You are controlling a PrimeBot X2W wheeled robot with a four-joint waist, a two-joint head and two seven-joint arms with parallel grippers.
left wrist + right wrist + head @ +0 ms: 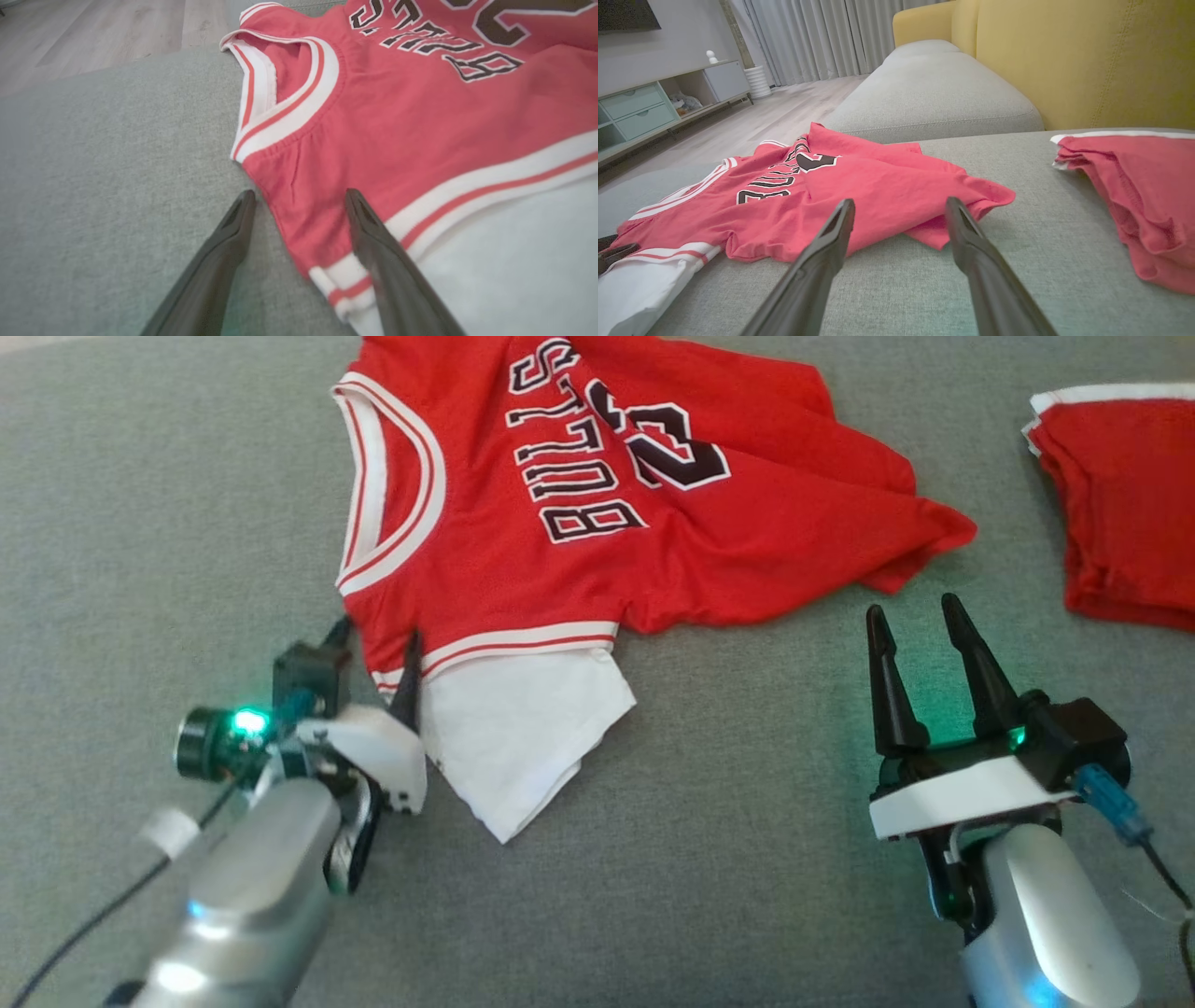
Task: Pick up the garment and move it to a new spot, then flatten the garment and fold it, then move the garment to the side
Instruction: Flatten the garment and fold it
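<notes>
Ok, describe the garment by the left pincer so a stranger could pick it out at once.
Look at the grey sofa cushion in front of the yellow backrest. Crumpled across its middle lies a red jersey with white-and-red striped trim. Unlike the folded red garment to its right, it bears black BULLS lettering and a number.

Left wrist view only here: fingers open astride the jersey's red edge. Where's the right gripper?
Observer: The right gripper is open over bare grey cushion, just short of the far corner of the jersey, and looks clear of it.
Operator: Jersey flat on that side?
Observer: No. That side is bunched and folded over itself, ending in a point.
Operator: Anything else on the cushion?
Observer: A second red garment with white trim lies folded to the robot's right, apart from the jersey.
</notes>
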